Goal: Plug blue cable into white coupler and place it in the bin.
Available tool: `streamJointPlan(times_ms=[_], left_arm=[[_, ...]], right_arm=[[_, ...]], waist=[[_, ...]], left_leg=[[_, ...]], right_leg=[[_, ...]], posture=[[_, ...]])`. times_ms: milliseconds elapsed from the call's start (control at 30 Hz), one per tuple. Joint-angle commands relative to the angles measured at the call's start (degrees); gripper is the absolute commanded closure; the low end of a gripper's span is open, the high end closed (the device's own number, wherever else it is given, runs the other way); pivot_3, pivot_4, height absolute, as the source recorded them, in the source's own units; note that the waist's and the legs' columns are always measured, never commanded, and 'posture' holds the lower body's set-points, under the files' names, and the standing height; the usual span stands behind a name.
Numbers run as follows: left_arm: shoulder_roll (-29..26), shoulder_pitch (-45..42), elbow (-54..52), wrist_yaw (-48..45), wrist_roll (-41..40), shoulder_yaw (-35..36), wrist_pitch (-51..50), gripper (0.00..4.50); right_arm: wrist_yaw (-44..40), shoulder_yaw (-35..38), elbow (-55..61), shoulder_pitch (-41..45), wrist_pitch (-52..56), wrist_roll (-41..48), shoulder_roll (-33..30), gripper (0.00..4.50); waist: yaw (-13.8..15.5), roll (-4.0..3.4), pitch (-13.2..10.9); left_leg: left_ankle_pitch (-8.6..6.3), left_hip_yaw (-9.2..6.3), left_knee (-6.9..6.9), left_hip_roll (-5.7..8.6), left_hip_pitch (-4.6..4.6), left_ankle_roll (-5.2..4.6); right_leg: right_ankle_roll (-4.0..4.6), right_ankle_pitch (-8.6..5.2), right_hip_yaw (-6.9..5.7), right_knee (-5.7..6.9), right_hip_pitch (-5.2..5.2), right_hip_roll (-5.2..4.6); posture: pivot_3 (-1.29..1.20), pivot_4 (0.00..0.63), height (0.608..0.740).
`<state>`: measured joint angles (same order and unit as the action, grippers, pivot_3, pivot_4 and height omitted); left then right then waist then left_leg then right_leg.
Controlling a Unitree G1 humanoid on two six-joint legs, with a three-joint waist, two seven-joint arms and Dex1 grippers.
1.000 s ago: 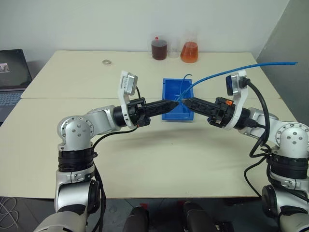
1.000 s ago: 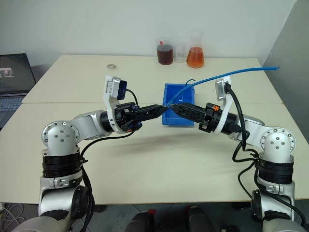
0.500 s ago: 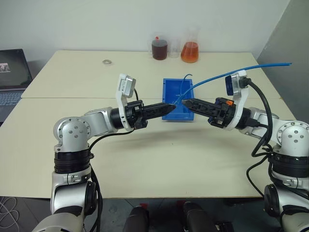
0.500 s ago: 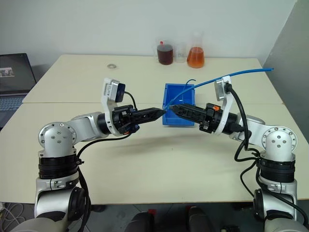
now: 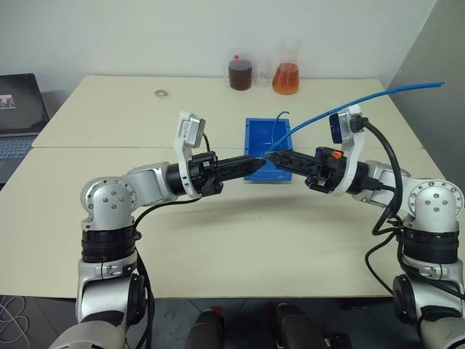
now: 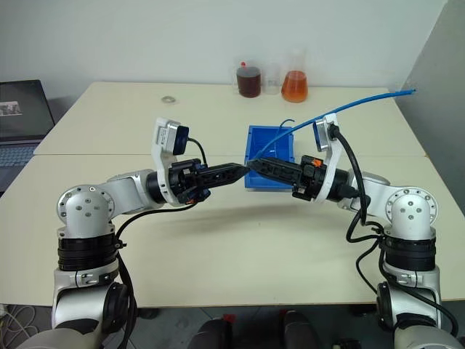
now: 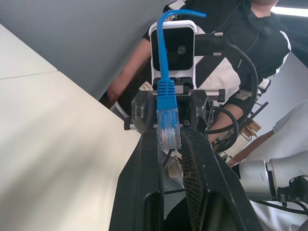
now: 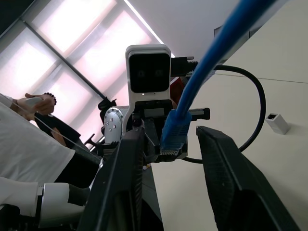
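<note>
Hands meet tip to tip above the near edge of the bin (image 5: 267, 140), both reaching level. Left hand (image 5: 259, 160) is clamped on the clear plug of the blue cable (image 7: 168, 120). Right hand (image 5: 272, 155) stands narrowly parted, with the cable running between its fingers (image 8: 226, 173). Two flasks (image 5: 285, 77) stand on the beige surface (image 5: 218, 233). No legible writing.
</note>
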<state>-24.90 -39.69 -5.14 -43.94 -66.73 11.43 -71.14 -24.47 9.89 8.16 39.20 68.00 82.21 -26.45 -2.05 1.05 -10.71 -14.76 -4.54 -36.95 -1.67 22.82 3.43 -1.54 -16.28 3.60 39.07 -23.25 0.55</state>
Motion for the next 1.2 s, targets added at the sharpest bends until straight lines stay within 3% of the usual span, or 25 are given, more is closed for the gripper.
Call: streamJointPlan(times_ms=[33,133,500,667,867,967,1033,1200], left_arm=[[-0.4,0.4,-2.2,-0.4,-1.2,-0.5,0.3,4.25],[-0.6,1.0,-2.5,-0.6,-1.2,-0.7,0.4,4.25],[-1.0,1.2,-2.5,-1.4,0.1,-1.5,2.1,4.25],[-2.0,2.3,-2.4,-1.2,-1.9,0.7,2.1,3.17],[-12.0,10.7,-5.4,-4.4,-2.4,4.6,0.8,1.84],[-15.4,15.5,-7.6,-5.4,3.1,4.7,6.0,1.22],[-16.5,20.0,-9.0,-3.4,12.6,2.9,15.0,0.88],[-12.8,28.9,-10.0,13.4,36.4,-3.7,31.7,0.05]], right_arm=[[-1.0,0.8,-0.2,1.6,-0.7,1.0,-0.1,3.74],[-1.1,1.0,-0.6,1.7,-0.7,1.0,-0.4,4.34],[-2.7,0.9,0.2,1.5,1.0,1.3,-2.3,4.36],[-2.4,-0.1,1.4,1.4,-0.8,-3.3,-3.0,4.36],[-3.0,0.0,2.6,0.5,-0.9,-4.3,-3.3,4.36],[-3.4,-0.1,2.8,0.2,-1.1,-4.9,-3.5,4.36],[-4.1,-0.5,2.9,0.0,-1.5,-5.6,-3.6,4.36],[-5.9,-1.4,2.9,-0.4,-2.3,-7.8,-3.2,4.36]], waist=[[0.0,0.0,0.0],[0.0,0.0,0.0],[0.1,0.0,0.0],[0.0,0.0,0.0],[-1.0,-0.02,0.0],[-0.9,-0.02,0.0],[-0.7,-0.02,0.0],[-0.1,-0.05,0.0]], left_leg=[[0.0,0.0,0.0,0.0,0.0,0.0],[0.0,0.0,0.0,0.0,0.0,0.0],[0.0,0.0,0.0,0.0,0.0,0.0],[0.0,0.0,0.0,0.0,0.0,0.0],[0.0,0.02,0.06,-0.04,-0.02,-0.01],[0.0,-0.01,0.03,-0.04,0.03,-0.01],[0.0,0.01,0.03,0.01,0.02,0.0],[-0.01,0.09,0.07,0.0,-0.02,0.0]], right_leg=[[0.0,0.0,0.0,0.0,0.0,0.0],[0.0,0.0,0.0,0.0,0.0,0.0],[0.0,0.0,0.0,0.0,0.0,0.0],[0.0,0.0,0.0,0.0,0.0,0.0],[0.02,-0.01,0.06,0.03,-0.06,0.02],[0.01,-0.01,0.0,0.01,-0.07,0.0],[0.01,-0.01,0.01,0.0,-0.07,-0.06],[0.01,0.0,0.12,-0.05,-0.07,-0.09]], posture=[[0.0,0.15,0.74],[0.0,0.15,0.74],[0.0,0.15,0.74],[0.0,0.15,0.74],[0.0,0.15,0.74],[0.0,0.15,0.74],[0.0,0.15,0.74],[0.0,0.15,0.74]])
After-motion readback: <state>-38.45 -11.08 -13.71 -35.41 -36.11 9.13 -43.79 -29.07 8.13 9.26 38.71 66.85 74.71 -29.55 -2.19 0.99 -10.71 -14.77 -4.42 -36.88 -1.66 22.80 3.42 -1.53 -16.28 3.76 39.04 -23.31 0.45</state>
